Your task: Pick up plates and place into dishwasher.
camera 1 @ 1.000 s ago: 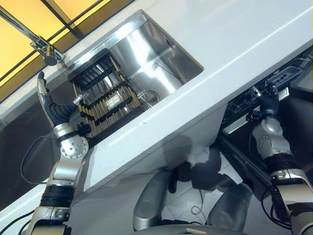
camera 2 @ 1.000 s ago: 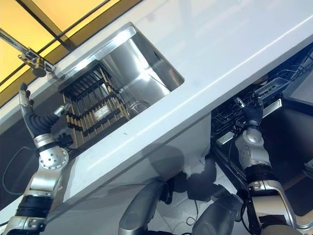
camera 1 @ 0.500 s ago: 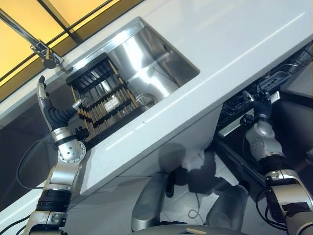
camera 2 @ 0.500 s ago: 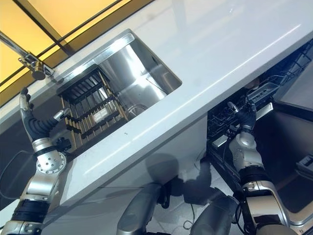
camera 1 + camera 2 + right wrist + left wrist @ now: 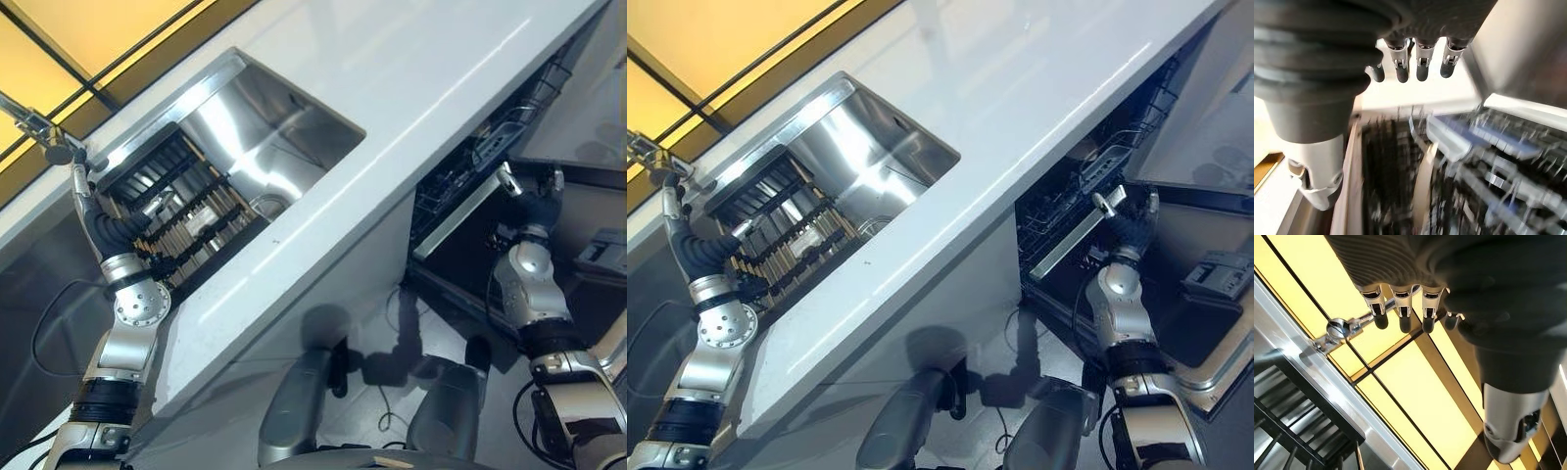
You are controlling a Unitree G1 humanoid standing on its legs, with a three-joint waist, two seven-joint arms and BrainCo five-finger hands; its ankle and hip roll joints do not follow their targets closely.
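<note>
My left hand [image 5: 90,208], fingers straight and empty, stood beside the dish rack [image 5: 176,211] in the sink [image 5: 284,127]; I could make out no plates there. My right hand [image 5: 1133,227], likewise relaxed and empty, drew back from the open dishwasher's rack, well apart.

Broad white tabletop [image 5: 411,88]: bare, open passage. Stainless steel sink basin [image 5: 269,122]: right half free, left half blocked by black slatted rack [image 5: 171,201]. Open dishwasher's dark wire rack [image 5: 1068,196]: crowded with tines beneath the tabletop's edge.
</note>
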